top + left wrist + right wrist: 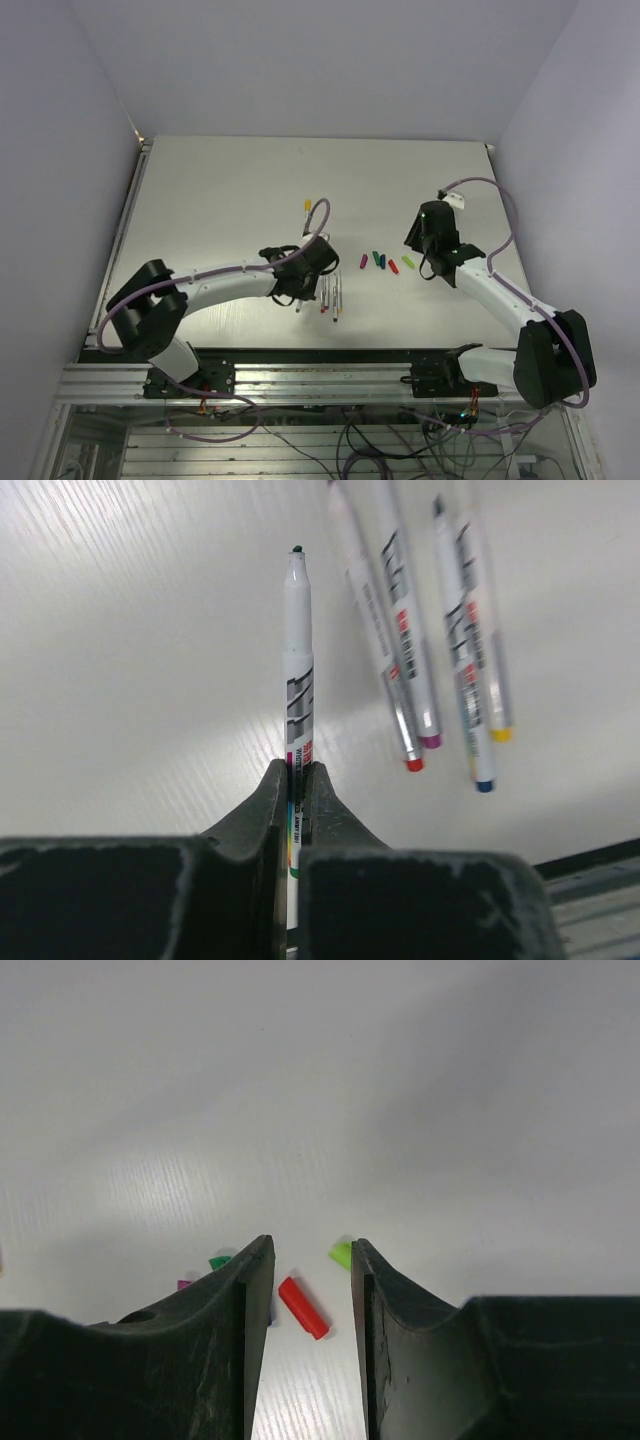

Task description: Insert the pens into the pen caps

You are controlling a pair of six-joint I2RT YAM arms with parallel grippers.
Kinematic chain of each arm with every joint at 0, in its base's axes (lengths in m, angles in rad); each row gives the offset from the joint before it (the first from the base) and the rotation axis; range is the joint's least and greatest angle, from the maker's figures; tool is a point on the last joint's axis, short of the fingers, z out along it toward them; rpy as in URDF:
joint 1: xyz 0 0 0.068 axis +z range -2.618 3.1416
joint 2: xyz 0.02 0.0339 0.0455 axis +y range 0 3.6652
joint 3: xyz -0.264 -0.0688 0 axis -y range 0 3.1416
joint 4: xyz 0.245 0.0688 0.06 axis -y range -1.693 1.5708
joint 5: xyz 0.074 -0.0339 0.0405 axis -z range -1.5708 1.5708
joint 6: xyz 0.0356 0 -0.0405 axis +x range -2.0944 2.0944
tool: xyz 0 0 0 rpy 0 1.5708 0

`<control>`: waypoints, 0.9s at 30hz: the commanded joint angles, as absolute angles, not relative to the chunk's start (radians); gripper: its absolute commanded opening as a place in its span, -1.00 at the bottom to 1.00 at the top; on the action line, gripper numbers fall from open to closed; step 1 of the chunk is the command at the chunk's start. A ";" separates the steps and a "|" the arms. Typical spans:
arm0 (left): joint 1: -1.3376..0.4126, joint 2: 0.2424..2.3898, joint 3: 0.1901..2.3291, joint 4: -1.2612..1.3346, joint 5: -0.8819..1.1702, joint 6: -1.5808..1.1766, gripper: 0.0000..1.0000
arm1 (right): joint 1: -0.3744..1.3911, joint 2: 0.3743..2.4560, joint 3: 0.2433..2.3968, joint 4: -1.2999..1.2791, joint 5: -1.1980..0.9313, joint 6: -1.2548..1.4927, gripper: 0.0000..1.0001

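Note:
My left gripper (297, 770) is shut on a whitish pen (297, 660) with a dark tip that points away from the wrist. Several more pens (400, 650) lie side by side to its right, with red, purple, blue and yellow ends. From above, the left gripper (305, 266) is just left of those pens (333, 297). The pen caps lie in a short row: purple (362, 261), dark green (376, 258), dark blue, red (393, 267) and light green (408, 261). My right gripper (311, 1245) hangs open above the red cap (303, 1307), and the light green cap (341, 1253) is beside its right finger.
One more pen with a yellow end (306, 207) lies farther back on the white table (220, 200). The metal rail (300, 380) runs along the near edge by the arm bases. Walls close the table in on three sides.

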State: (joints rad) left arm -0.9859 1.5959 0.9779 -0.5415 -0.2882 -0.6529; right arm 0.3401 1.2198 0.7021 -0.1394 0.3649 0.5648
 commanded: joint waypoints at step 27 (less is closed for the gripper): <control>-0.808 1.469 0.924 -0.096 0.019 -0.568 -0.87 | 0.421 1.460 0.830 -0.115 0.164 0.412 -0.56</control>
State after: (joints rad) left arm -0.8204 1.4826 0.9211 -0.1898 -0.0574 -0.5999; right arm 0.4049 1.4364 0.7937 -0.1261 0.1432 0.4255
